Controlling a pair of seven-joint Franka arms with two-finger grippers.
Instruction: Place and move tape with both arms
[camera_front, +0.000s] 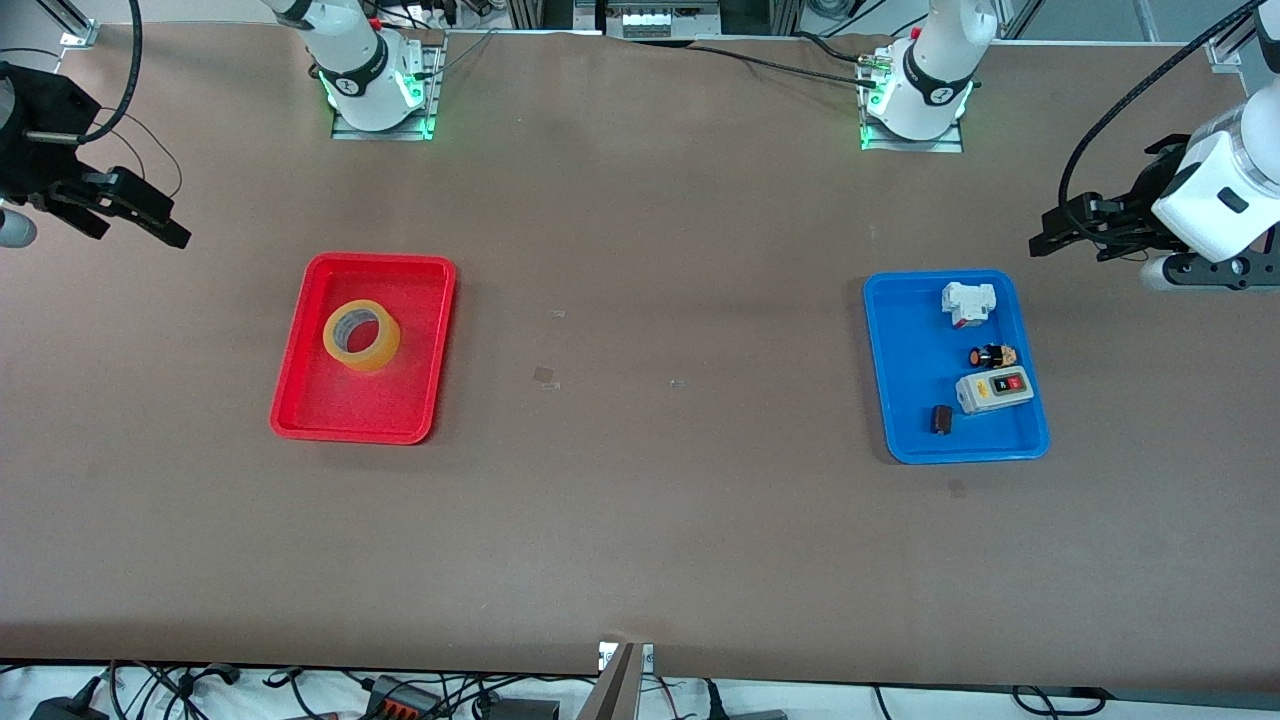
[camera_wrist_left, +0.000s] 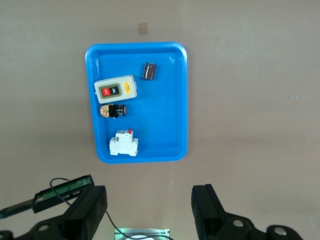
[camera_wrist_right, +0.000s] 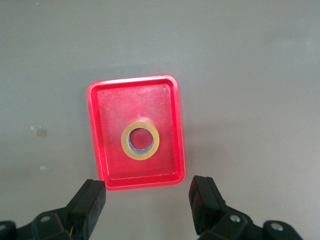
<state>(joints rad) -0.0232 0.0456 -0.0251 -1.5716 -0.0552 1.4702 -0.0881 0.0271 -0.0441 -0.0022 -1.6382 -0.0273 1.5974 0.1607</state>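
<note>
Tape (camera_front: 361, 334) lying flat in the red tray (camera_front: 300, 400), toward the right arm's end of the table.
Right gripper (camera_wrist_right: 148, 202) is hovering wide and empty, much nearer it; left gripper (camera_wrist_left: 149, 210), also spread, is waiting over bare table beside the blue tray (camera_front: 885, 400).

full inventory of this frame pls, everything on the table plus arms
tape: 1, yellow-amber, lying flat in the red tray
red tray: 1, red, toward the right arm's end of the table
blue tray: 1, blue, toward the left arm's end
breaker: 1, white, in the blue tray
push button: 1, black and orange, in the blue tray
switch box: 1, grey, in the blue tray
small dark part: 1, in the blue tray
table: 1, brown
right pincer: 1, black, open, in the air, waiting
left pincer: 1, black, open, in the air, waiting
</note>
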